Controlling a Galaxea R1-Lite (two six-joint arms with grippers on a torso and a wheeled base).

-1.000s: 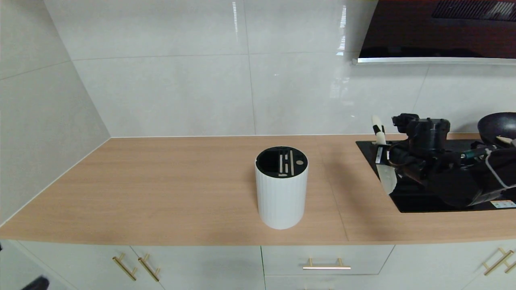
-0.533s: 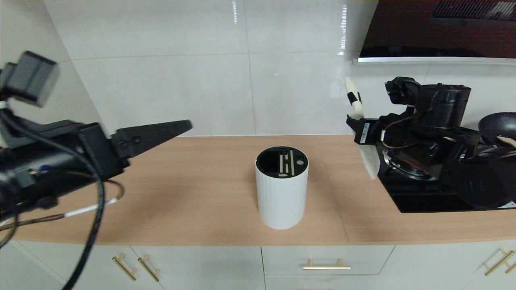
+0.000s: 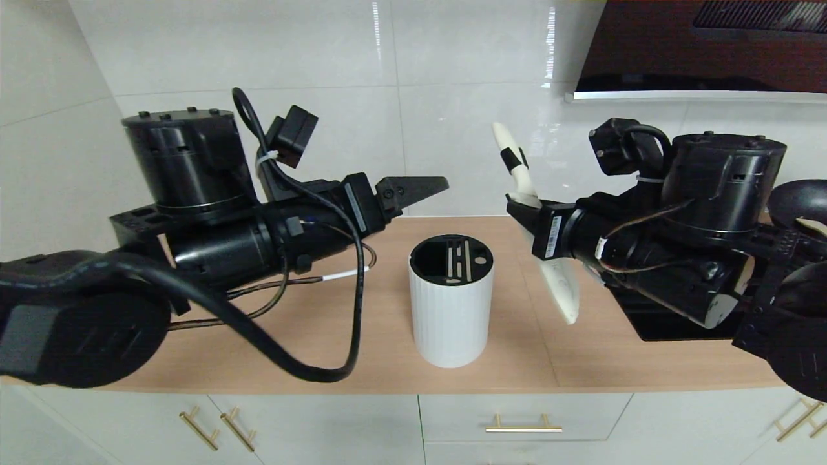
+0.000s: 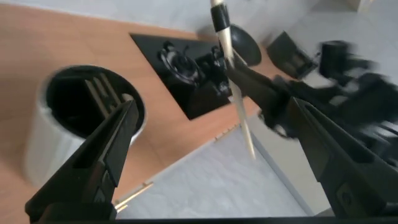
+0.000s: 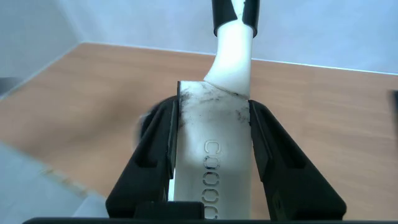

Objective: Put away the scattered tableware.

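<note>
Head view: A white ribbed cylindrical holder [image 3: 451, 310] stands upright on the wooden countertop [image 3: 258, 290], toward its near edge, its black slotted top facing up. The left gripper [image 3: 420, 187] hovers above and left of the holder. The right gripper [image 3: 539, 226] hangs to the holder's right, clamped on a white knife [image 3: 561, 284]. The knife's handle slants up and leftward and its blade points down, apart from the holder. A black cooktop [image 3: 652, 326] lies at the right.

Left wrist view: The left gripper [image 4: 211, 162] has its fingers [image 4: 99, 168] spread wide with nothing between them. The holder [image 4: 37, 143] sits below one finger. Farther right, the knife [image 4: 239, 115] is carried by the right gripper [image 4: 249, 84], in front of the cooktop [image 4: 155, 53].

Right wrist view: The right gripper [image 5: 214, 109] grips the knife [image 5: 231, 59] by the blade's base, a finger on each edge, with the handle projecting beyond over the countertop [image 5: 336, 118].
</note>
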